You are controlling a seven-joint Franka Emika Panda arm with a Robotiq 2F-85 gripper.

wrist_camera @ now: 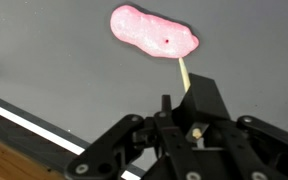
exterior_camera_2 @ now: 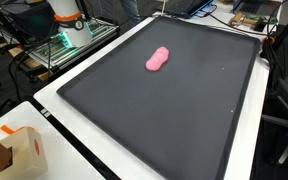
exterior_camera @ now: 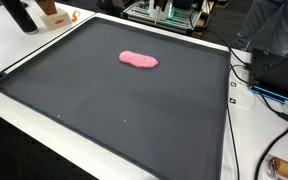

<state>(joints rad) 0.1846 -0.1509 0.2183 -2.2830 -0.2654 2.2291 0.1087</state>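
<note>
A pink, lumpy oblong piece [exterior_camera: 138,60] lies on a large black mat [exterior_camera: 134,115], toward its far half; both also show in an exterior view, the piece [exterior_camera_2: 158,60] and the mat [exterior_camera_2: 174,115]. In the wrist view the pink piece [wrist_camera: 152,32] is at the top of the frame over the mat [wrist_camera: 44,60]. My gripper [wrist_camera: 189,95] shows in the wrist view and just at the top edge of one exterior view. Its black fingers are together on a thin tan stick [wrist_camera: 183,72] that points up at the pink piece. The stick does not touch it.
The mat lies on a white table [exterior_camera: 24,115] with a raised rim. Cables [exterior_camera: 249,80] run along one side. A cardboard box [exterior_camera_2: 24,150] stands at a table corner. The robot's base [exterior_camera_2: 69,20] and equipment racks stand beyond the mat.
</note>
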